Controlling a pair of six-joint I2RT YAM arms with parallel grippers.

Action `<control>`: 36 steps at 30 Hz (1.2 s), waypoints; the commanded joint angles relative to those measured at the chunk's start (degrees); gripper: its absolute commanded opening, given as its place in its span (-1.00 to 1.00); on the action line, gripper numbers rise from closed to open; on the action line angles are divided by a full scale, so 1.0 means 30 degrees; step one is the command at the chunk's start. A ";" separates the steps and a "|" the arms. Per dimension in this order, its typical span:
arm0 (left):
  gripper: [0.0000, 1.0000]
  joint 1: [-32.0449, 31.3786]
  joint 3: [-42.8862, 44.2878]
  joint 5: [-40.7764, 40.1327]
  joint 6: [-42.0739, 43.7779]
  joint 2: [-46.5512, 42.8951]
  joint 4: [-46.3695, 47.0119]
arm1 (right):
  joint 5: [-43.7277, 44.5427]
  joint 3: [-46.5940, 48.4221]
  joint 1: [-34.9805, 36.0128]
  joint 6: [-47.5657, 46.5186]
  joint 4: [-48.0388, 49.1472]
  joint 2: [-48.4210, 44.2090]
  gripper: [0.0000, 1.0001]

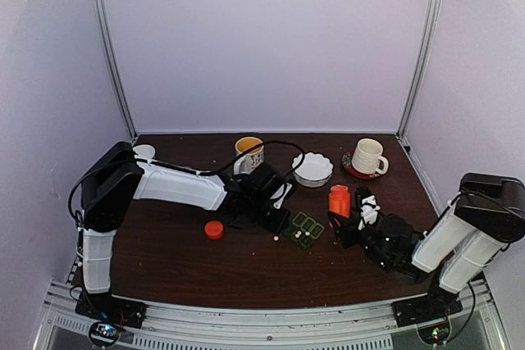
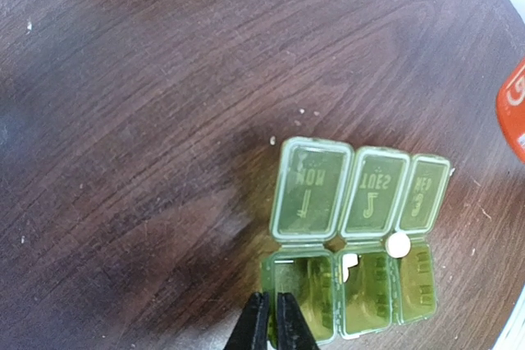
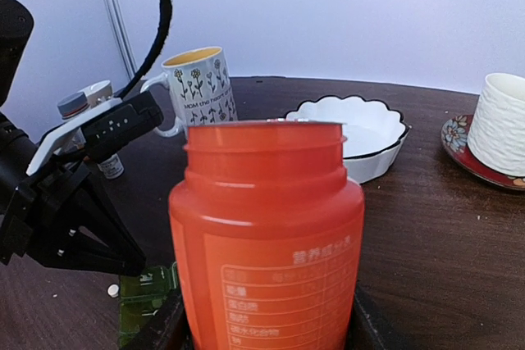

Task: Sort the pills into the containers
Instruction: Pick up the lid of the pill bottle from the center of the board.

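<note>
Two left fingers (image 2: 258, 327) are pinching the outer wall of the first open compartment of the pill box (image 2: 335, 297), probably holding the box steady. Three lids (image 2: 376, 190) are lying open on the desk (image 2: 148, 120), and one white pill (image 2: 399, 244) is resting on the hinge. Right fingers (image 3: 164, 329) are grasping the uncapped orange bottle (image 3: 267, 235), holding it upright as the supply, its contents hiding behind opaque plastic.

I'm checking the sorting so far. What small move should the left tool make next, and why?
Probably keep the left tool still, to hold the pill box steady while the right one pours from the bottle: the shut tool is gripping the outer wall of MON, while the white pill is perched on the pill box's hinge edge between the TUES and WED compartments, not inside one.
</note>
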 commanded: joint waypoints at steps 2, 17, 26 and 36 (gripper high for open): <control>-0.86 -0.0157 -0.0063 -0.0196 0.0202 -0.0082 0.0391 | -0.0265 0.1062 -0.0039 0.1079 -0.7765 -0.1990 -1.00; -0.87 -0.0457 -0.0577 -0.0189 0.0114 0.0090 0.0675 | -0.2501 0.2337 -0.1292 0.3038 -1.0658 -0.1356 -1.00; -0.86 -0.0456 -0.0594 -0.0220 0.0114 0.0127 0.0736 | -0.7282 0.3230 -0.1563 0.3121 -0.8787 0.0010 -1.00; -0.87 -0.0530 -0.0462 -0.0274 0.0143 0.0205 0.0676 | -0.7772 0.3533 -0.1065 0.2317 -1.0174 -0.0858 -1.00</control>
